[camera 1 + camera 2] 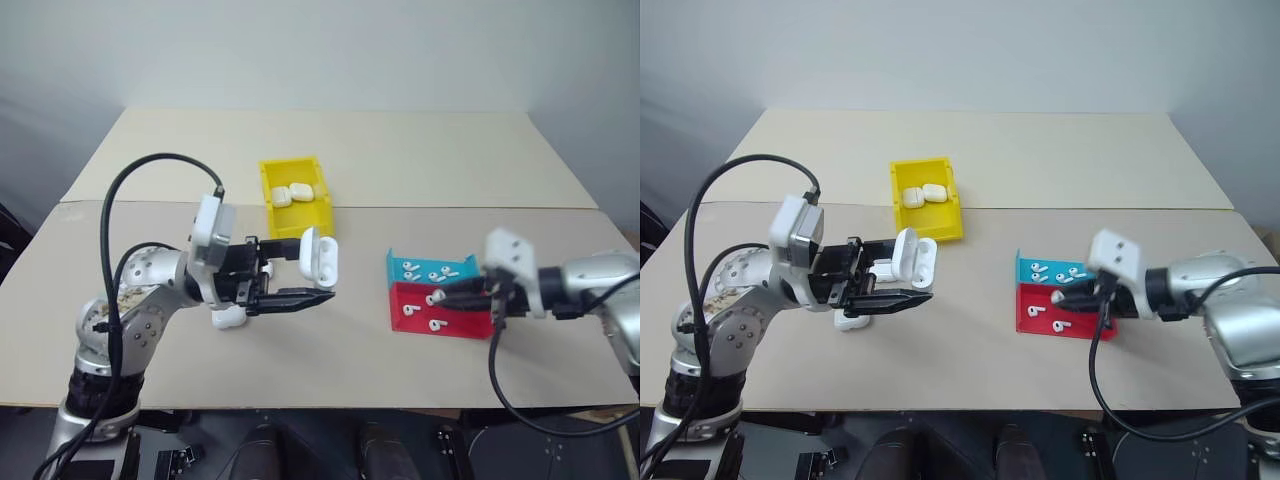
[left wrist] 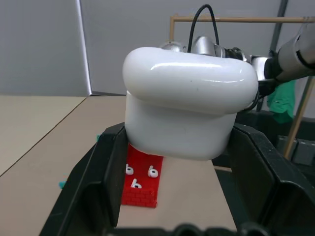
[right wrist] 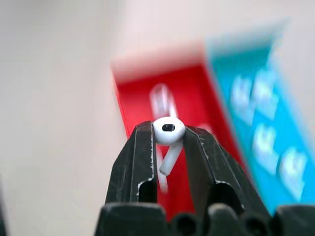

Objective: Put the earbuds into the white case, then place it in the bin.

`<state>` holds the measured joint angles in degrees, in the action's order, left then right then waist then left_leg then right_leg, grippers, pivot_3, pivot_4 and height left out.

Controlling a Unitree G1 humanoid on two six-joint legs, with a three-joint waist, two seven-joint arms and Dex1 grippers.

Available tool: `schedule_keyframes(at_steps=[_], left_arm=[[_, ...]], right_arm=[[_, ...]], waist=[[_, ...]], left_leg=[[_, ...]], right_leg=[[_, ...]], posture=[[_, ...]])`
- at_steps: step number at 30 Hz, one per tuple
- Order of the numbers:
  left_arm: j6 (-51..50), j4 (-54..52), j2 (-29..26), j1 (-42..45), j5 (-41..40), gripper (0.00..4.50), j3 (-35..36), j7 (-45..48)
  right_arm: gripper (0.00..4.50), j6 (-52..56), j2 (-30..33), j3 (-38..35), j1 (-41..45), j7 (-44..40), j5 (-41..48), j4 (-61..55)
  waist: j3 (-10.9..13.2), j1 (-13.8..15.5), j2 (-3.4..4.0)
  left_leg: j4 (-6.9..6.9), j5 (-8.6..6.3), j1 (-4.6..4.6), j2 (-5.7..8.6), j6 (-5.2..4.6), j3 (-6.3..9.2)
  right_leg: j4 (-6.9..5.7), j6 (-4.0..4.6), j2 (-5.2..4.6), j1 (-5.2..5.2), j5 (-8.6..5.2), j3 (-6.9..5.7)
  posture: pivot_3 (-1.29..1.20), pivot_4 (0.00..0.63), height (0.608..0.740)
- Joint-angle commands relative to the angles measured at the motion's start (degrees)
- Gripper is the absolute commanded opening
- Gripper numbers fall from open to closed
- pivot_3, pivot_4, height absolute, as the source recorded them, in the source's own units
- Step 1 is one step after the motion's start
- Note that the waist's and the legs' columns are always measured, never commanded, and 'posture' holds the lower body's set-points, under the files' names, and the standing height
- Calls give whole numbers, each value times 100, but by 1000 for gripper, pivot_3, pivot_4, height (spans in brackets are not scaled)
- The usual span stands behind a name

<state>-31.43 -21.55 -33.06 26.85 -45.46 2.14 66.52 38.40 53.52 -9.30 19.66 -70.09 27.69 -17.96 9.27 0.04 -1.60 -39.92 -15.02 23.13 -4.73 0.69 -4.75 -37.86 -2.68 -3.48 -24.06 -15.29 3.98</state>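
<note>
Earbuds are being loaded into the case, and one earbud (image 3: 169, 131) is being pinched between the two black fingertips of the right gripper (image 3: 167, 142), its stem hanging down between them, above the red tray (image 1: 445, 322) at the near right of the table (image 1: 400, 150). A few more earbuds (image 1: 436, 325) are being left on the red floor of that tray, and just behind it several others (image 1: 428, 272) are being kept in the blue tray (image 1: 400, 268). At the near left, the white case (image 1: 318, 258) is being held up off the table in the left gripper (image 1: 300, 272), clamped across its lower body by widely set jaws, with the hinged lid standing open and the mouth turned toward the right arm. Beside that arm, another case (image 1: 229, 318) is being left lying on the table. Farther back, left of centre, the bin (image 1: 318, 215) is being kept waiting with two closed cases (image 1: 292, 193) already inside.

The step in hand is judged to be the carrying of a picked earbud to the open case. Next, the pinched earbud is going to have to be brought leftward to the case mouth, lined up stem first with a socket, and let go only once seated; with so small a piece, slipping or twisting in the fingertips is being risked.
</note>
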Motion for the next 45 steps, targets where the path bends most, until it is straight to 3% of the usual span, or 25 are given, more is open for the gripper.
schedule_keyframes(at_steps=[1,7,11,16,41,45], left_arm=[[22,167,58,311,-112,2770,-60,109],[-76,533,122,671,-101,2770,-157,173],[-382,601,184,874,-152,2770,-232,-30],[-509,653,347,1031,-107,2770,-282,-187],[-539,486,439,942,-140,2770,-189,-320],[-514,467,468,920,-133,2770,-178,-373]], right_arm=[[618,697,-775,-1126,418,980,1633,-517],[618,976,-1974,-1474,1103,2633,3346,-894],[618,750,-2570,-868,1352,3269,3409,-1267],[618,541,-2881,-227,1270,3445,3062,-1446],[618,-173,-2501,509,872,3132,2214,-1419],[1907,-209,-2467,551,914,2926,2249,-1363]], waist=[[0,-4,0],[-1,-17,-1],[-1,-28,0],[-2,-51,1],[-2,-76,1],[-2,-72,1]], left_leg=[[-1,0,-2,0,0,0],[6,1,3,0,1,0],[8,0,10,0,1,0],[7,0,12,0,1,0],[10,0,11,-1,0,0],[10,0,12,0,0,0]], right_leg=[[0,0,0,2,0,1],[-1,1,1,-6,1,1],[7,1,1,-11,1,1],[6,1,0,-11,1,0],[10,1,0,-12,1,0],[12,1,0,-12,1,0]], posture=[[0,150,740],[0,150,740],[0,150,740],[0,150,740],[0,150,740],[0,150,740]])
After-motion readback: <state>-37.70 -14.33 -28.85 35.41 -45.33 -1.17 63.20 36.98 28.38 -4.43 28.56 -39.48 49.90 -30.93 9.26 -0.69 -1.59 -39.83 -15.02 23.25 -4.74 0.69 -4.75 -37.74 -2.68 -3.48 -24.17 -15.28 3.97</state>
